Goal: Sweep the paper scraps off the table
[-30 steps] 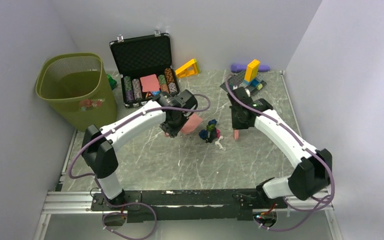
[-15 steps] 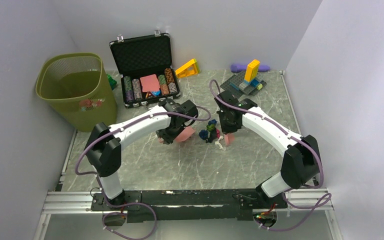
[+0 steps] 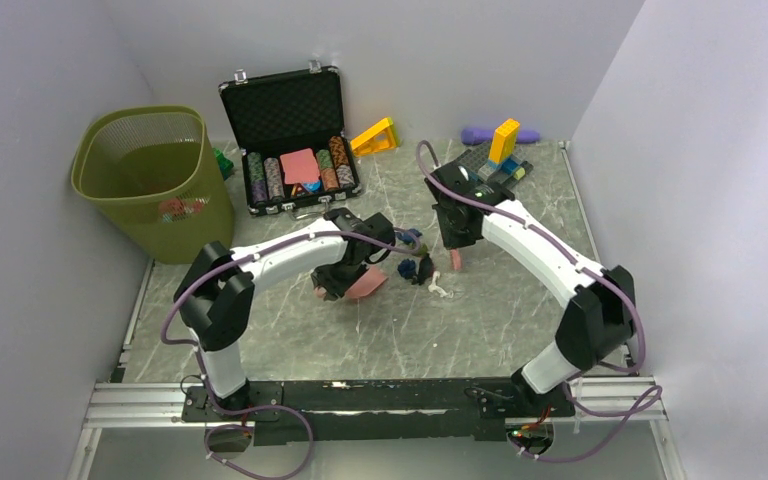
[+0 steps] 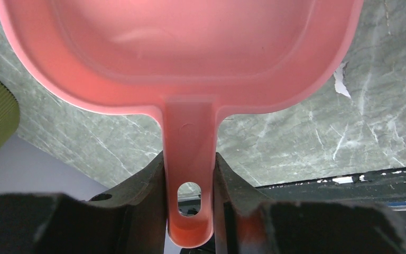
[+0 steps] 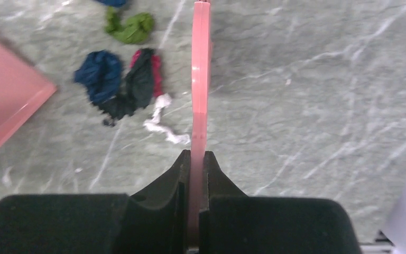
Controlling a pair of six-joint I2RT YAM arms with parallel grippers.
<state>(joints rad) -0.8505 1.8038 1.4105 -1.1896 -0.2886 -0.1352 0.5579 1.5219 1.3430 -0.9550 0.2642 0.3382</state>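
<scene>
The paper scraps (image 3: 418, 267) lie in a small cluster mid-table: dark blue (image 5: 100, 74), black and red (image 5: 140, 82), white (image 5: 161, 124) and green (image 5: 129, 26) wads. My left gripper (image 3: 332, 286) is shut on the handle (image 4: 189, 153) of a pink dustpan (image 3: 366, 286). The pan (image 4: 180, 47) sits low over the table (image 3: 480, 320), just left of the scraps. My right gripper (image 3: 457, 243) is shut on a thin pink sweeping tool (image 5: 200, 74), seen edge-on and standing just right of the scraps. The dustpan's edge (image 5: 5, 106) shows at the left of the right wrist view.
A green wastebasket (image 3: 145, 175) stands at the far left. An open black case of poker chips (image 3: 290, 140) is at the back. A yellow block (image 3: 375, 137) and a baseplate with building blocks (image 3: 495, 162) sit at the back right. Walls close in both sides.
The left arm brought the dustpan nearer and lower, beside the scraps. The right arm swung its pink tool leftward up to the scraps. A blue wad now lies apart from the cluster.
</scene>
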